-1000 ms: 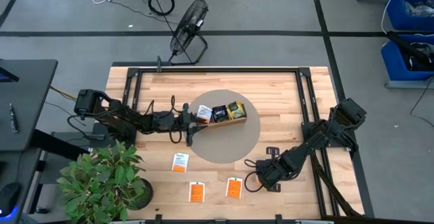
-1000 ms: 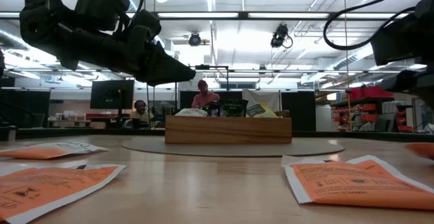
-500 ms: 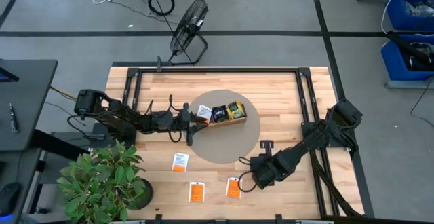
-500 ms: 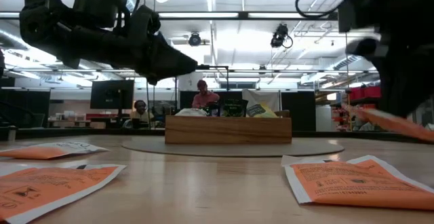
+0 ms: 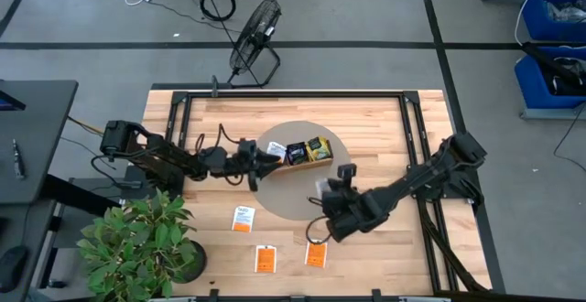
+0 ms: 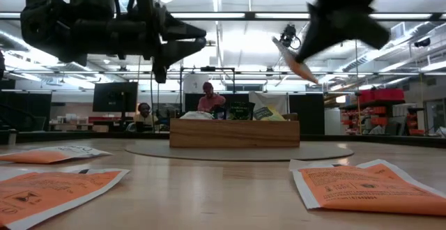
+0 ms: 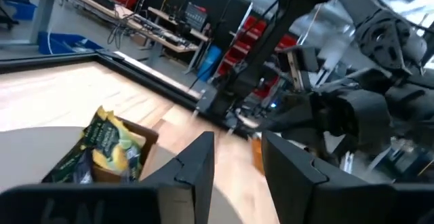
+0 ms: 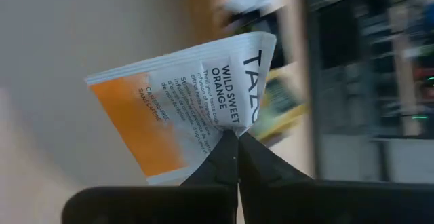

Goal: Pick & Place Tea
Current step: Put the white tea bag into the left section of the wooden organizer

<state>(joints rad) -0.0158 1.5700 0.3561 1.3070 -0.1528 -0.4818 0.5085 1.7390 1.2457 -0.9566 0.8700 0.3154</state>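
The right pincer [image 8: 236,142] is pinching a white-and-orange tea packet [image 8: 186,102] by one corner, its two dark fingertips [image 8: 224,149] closed tight on the paper edge. In the right wrist view the packet is filling the middle of the frame, its printed face readable, and it is creasing slightly where the tips are biting. That suggests a very light, thin, floppy sachet: it will probably swing and flutter as the arm is travelling, so a deeper hold further in from the corner would likely be steadier than this edge pinch. The paper looks smooth and may slip if the squeeze is loosened.

In the high view the right pincer [image 5: 322,192] is hanging at the lower right of the round grey mat [image 5: 275,201], in the centre of the frame, just below the wooden tray [image 5: 316,163] that is already carrying several packets. In the low view the held packet is showing tilted in the upper centre-right, well above the desk [image 5: 375,128].

The left pincer [image 7: 234,163] is waiting left of the tray with its fingers standing a narrow way apart and nothing between them.

Three more orange packets are lying flat on the desk in the lower centre of the high view: one [image 5: 242,219], one [image 5: 265,260] and one [image 5: 316,254]. Being flat against the wood, they will likely need lifting by an edge.
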